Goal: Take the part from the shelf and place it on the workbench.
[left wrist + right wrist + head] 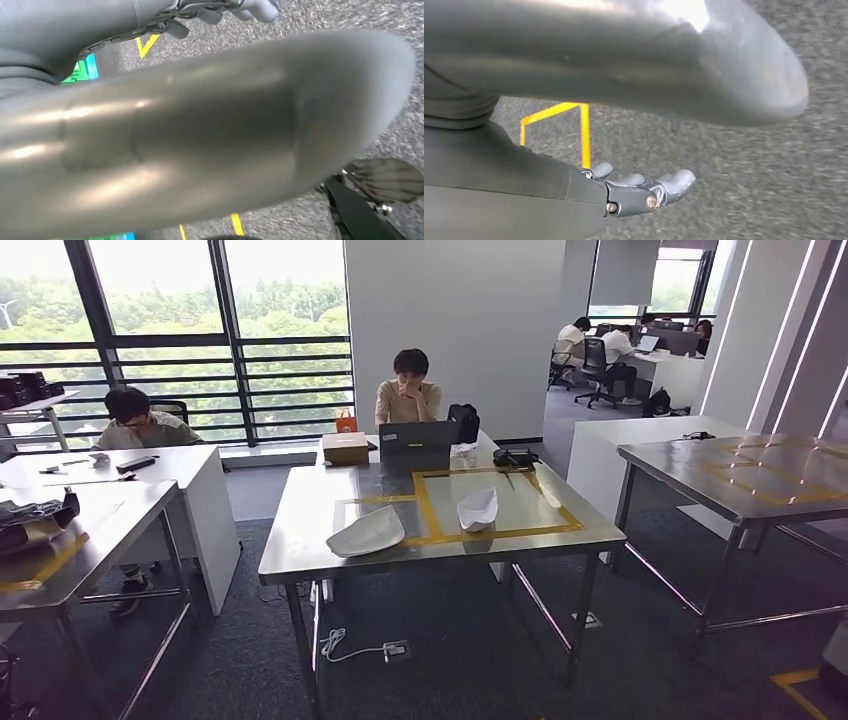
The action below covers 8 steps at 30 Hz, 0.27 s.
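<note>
Parts (pixel 366 532) and (pixel 478 508), both white, lie on the steel workbench (pixel 300 540) ahead. Left hand (pixel 220 12) and right hand (pixel 639 192) hang empty over carpet, fingers loosely apart.

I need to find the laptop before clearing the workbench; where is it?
In the head view the dark laptop stands at the far edge of the steel workbench, before the seated person, with a cardboard box beside it.
</note>
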Tool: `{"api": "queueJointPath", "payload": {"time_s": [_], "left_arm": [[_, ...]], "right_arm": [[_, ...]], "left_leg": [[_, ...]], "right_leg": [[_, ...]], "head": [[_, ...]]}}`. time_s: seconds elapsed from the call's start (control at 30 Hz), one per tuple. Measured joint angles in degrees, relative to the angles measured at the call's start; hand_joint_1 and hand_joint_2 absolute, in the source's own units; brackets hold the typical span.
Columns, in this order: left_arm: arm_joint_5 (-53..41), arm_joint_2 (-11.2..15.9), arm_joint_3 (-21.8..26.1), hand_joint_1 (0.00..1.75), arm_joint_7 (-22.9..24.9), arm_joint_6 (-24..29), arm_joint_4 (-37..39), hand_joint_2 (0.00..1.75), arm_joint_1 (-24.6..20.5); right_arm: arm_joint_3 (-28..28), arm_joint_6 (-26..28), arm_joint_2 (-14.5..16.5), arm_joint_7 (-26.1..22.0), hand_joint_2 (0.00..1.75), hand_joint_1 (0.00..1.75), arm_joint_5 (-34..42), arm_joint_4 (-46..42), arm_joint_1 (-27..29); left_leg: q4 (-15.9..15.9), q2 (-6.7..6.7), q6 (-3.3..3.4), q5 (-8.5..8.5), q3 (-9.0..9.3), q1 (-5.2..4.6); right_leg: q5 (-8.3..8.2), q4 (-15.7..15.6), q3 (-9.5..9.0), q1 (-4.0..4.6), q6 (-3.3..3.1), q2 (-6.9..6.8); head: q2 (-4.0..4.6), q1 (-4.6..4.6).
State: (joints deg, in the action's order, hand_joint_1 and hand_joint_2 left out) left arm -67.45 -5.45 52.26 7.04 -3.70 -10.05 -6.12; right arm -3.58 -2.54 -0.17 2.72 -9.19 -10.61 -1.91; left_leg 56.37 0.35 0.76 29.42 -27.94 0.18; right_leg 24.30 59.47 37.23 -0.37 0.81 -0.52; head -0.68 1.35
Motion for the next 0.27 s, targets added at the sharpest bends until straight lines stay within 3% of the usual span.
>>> {"api": "queueJointPath", "payload": {"time_s": [0.1, 0.13, 0.17, 0.2, 0.23, 0.27], "left_arm": [[-0.3, -0.1, 0.0, 0.0, 0.1, 0.0, 0.0, 0.0, 0.0], [-0.3, -0.1, 0.0, 0.0, 0.1, -0.1, 0.0, 0.0, 0.0], [-0.3, -0.2, 0.0, 0.0, 0.2, -0.1, 0.0, 0.0, 0.0], [-0.3, -0.3, 0.0, 0.0, 0.2, -0.1, 0.0, 0.0, 0.0], [-0.4, -0.3, 0.0, 0.0, 0.2, -0.1, 0.0, 0.0, 0.0], [-0.4, -0.3, 0.0, 0.0, 0.2, -0.1, 0.0, 0.0, 0.0]], "right_arm": [[0.0, 0.0, 0.1, 0.0, 0.0, 0.0, -0.3, 0.1, -0.1], [0.0, 0.0, 0.1, 0.0, 0.44, 0.0, -0.5, 0.1, -0.1], [0.0, 0.0, 0.1, 0.0, 0.87, 0.0, -0.7, 0.1, -0.1], [0.0, 0.0, 0.1, 0.0, 1.31, 0.0, -0.9, 0.1, -0.1], [0.0, 0.1, 0.1, 0.1, 1.75, 0.0, -1.1, 0.1, -0.1], [0.0, 0.1, 0.1, 0.1, 1.75, 0.0, -1.2, 0.1, -0.1]], "left_leg": [[0.1, 0.21, 0.6, -1.68, -1.85, 0.2], [0.3, 0.24, 0.53, -2.15, -2.62, 0.23], [0.6, 0.26, 0.41, -2.57, -3.41, 0.3], [0.9, 0.27, 0.21, -2.93, -4.22, 0.42], [1.4, 0.27, -0.04, -3.22, -5.0, 0.59], [1.6, 0.26, -0.17, -3.36, -5.4, 0.69]], "right_leg": [[7.61, 9.6, 2.92, -0.35, 1.02, 0.33], [8.94, 12.7, 3.5, -0.49, 1.28, 0.35], [9.08, 14.2, 3.27, -0.64, 1.52, 0.35], [8.17, 13.3, 1.89, -0.83, 1.74, 0.35], [6.77, 10.2, -0.62, -1.05, 1.96, 0.34], [5.93, 8.4, -2.03, -1.17, 2.08, 0.34]], "head": [[0.0, -0.14], [-0.01, -0.15], [-0.01, -0.15], [-0.01, -0.15], [-0.02, -0.15], [-0.02, -0.15]]}}
